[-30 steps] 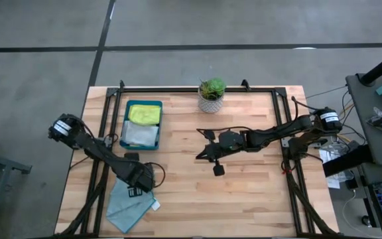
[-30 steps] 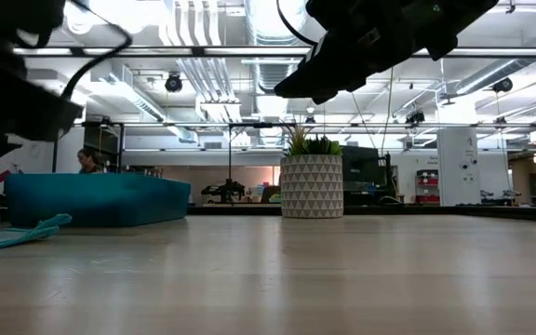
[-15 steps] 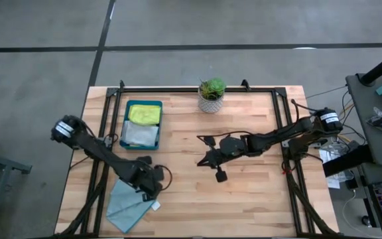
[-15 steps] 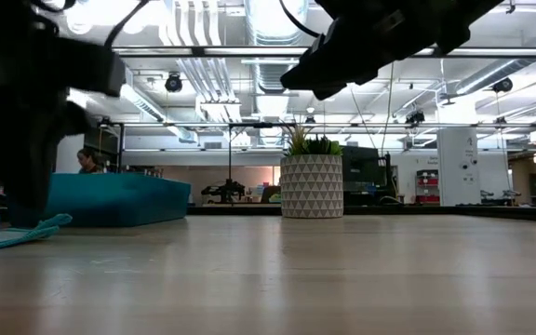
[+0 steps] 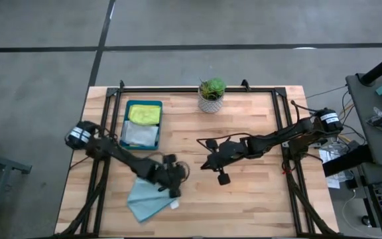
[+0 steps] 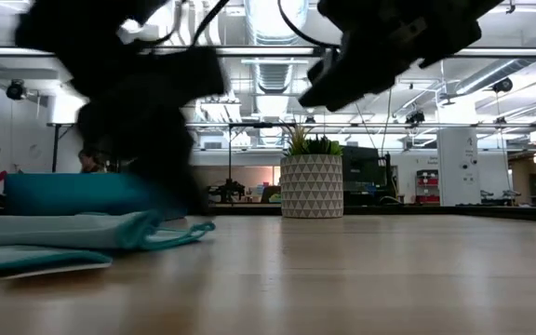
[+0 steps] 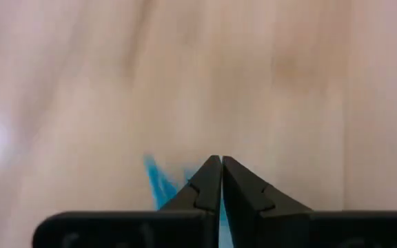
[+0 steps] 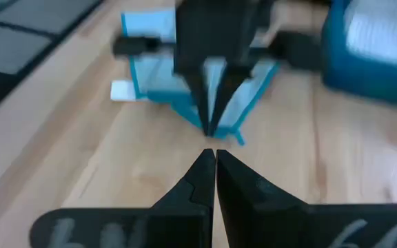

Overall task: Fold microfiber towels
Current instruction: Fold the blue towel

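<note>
Now, from above: the dark teal tray sits on the wooden table, and everything else is placed off it. Inside it lie two cloths, a lime green towel at its far end and a pale grey towel at its near end. One light teal towel lies flat on the wood nearer the front edge than the tray, with a white tag at its corner. The left gripper is pinched shut on that towel's edge. One potted plant stands beyond the tray, toward the table's far edge. The right gripper hovers beside the tray's near end, toward mid-table, fingers closed on nothing.

Down at table height: the left arm is a dark blur in front of the tray, blocking part of it, and the teal towel is spread in front. The plant's patterned pot stands clear.

Left wrist: closed fingers meet in a tight seam, a sliver of teal towel at them.

Right wrist: its own tips together, the left gripper ahead clamping the teal towel, tray beside.
</note>
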